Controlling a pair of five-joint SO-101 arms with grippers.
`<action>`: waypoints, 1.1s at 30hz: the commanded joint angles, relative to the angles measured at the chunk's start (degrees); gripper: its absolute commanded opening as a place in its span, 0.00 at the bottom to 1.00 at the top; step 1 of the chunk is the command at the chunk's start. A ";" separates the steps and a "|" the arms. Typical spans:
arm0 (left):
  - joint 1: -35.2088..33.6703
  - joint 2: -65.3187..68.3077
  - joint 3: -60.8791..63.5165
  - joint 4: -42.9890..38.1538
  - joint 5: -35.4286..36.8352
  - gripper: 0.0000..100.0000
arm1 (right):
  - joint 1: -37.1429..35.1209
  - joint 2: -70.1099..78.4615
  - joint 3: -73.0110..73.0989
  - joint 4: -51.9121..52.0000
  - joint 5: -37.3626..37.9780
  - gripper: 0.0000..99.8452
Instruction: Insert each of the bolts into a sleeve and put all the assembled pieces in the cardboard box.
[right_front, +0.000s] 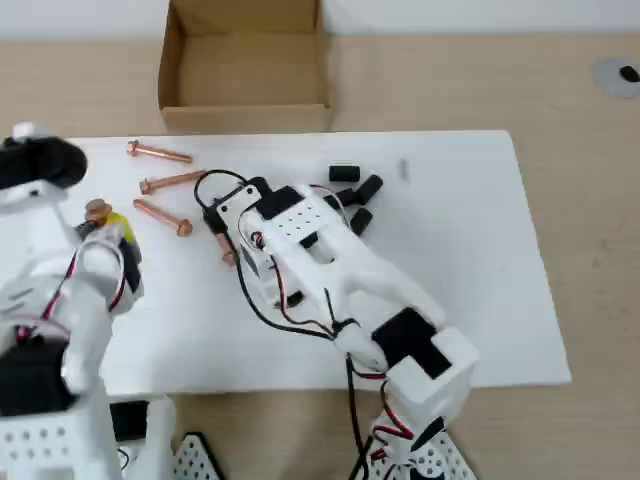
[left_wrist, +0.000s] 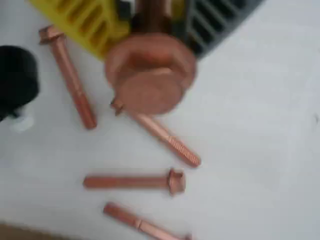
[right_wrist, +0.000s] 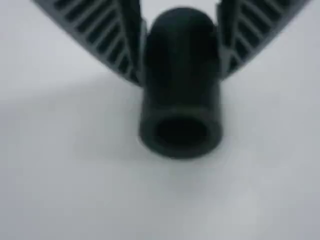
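We have one copper bolt (left_wrist: 150, 75) clamped in the left gripper (left_wrist: 147, 17), above four loose bolts (left_wrist: 134, 181) on the white mat (right_front: 450, 280). Right gripper (right_wrist: 181, 72) is pinched on a black sleeve (right_wrist: 180, 110) mid-mat. Spare sleeves (right_front: 343, 173) lie nearby, and the cardboard box (right_front: 245, 118) sits beyond the mat.

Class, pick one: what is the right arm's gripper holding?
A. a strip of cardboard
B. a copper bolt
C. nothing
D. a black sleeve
D: the right gripper is shut on a black sleeve, its open bore facing the wrist camera; the copper bolt is in the left gripper.
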 joint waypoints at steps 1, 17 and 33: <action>-0.70 -3.56 -0.35 -0.88 -0.09 0.01 | -0.57 3.12 -4.00 0.09 1.32 0.01; -0.62 -4.09 -0.35 -0.79 -0.09 0.01 | -0.84 3.56 -13.58 10.29 4.22 0.01; -0.62 -4.09 -0.35 -0.79 -0.18 0.01 | -0.84 3.65 -13.49 10.29 8.00 0.13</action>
